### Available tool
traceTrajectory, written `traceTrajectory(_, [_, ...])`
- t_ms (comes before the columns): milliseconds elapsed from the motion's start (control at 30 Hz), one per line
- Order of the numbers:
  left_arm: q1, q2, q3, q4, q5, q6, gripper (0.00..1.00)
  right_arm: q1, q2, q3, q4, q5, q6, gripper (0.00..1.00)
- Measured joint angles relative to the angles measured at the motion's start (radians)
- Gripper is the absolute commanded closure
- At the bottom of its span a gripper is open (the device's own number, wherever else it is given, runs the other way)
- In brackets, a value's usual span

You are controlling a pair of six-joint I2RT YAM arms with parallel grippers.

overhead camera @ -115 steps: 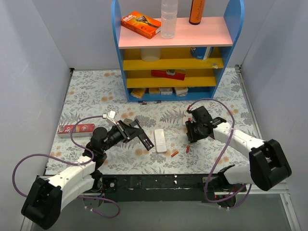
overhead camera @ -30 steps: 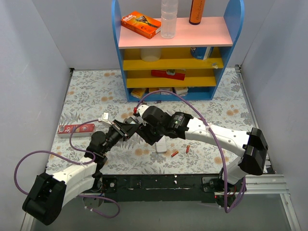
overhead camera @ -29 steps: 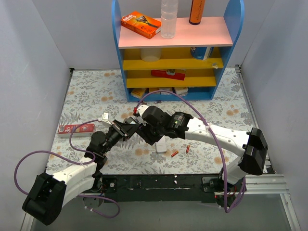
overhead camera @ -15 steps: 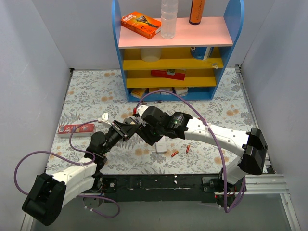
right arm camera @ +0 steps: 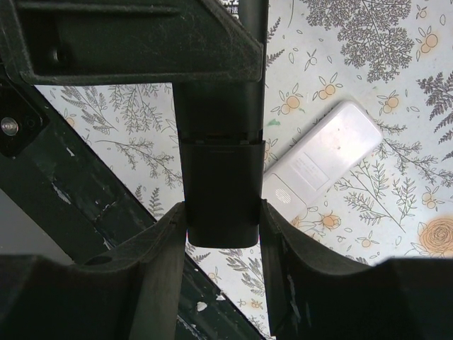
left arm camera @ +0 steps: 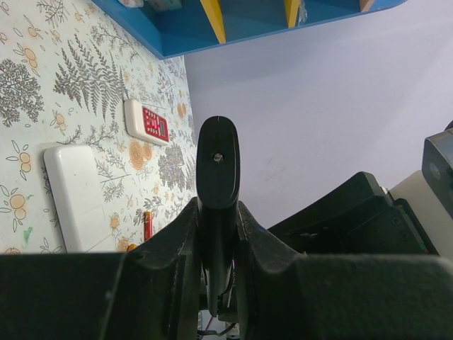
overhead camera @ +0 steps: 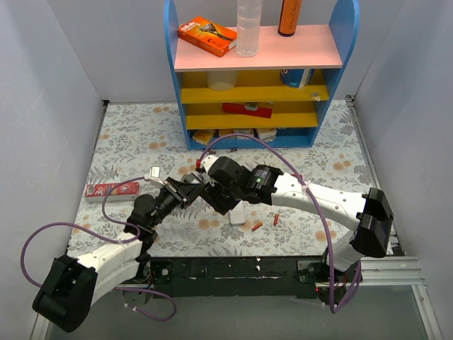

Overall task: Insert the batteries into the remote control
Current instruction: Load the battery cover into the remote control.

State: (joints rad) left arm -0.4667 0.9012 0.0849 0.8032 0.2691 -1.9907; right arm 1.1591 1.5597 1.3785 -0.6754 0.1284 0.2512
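Your left gripper [left arm camera: 217, 212] and right gripper [right arm camera: 223, 212] both pinch the black remote [left arm camera: 217, 156]; pull unevenly and it may drop onto the white remote [right arm camera: 325, 159].

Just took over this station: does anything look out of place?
The left gripper and right gripper both clamp one black oblong device in mid-air, while the white remote and red batteries lie untouched on the table.

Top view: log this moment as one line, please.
left gripper: shut on black remote | right gripper: shut on its other end | white remote: on table | batteries: loose on table
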Motion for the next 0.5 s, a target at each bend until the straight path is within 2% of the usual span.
traceTrajectory(500, [0.0,-0.006,-0.008,0.012,-0.001,-0.002,1.0,0.0,0.0,0.0,-0.006,-0.004,0.0,0.48])
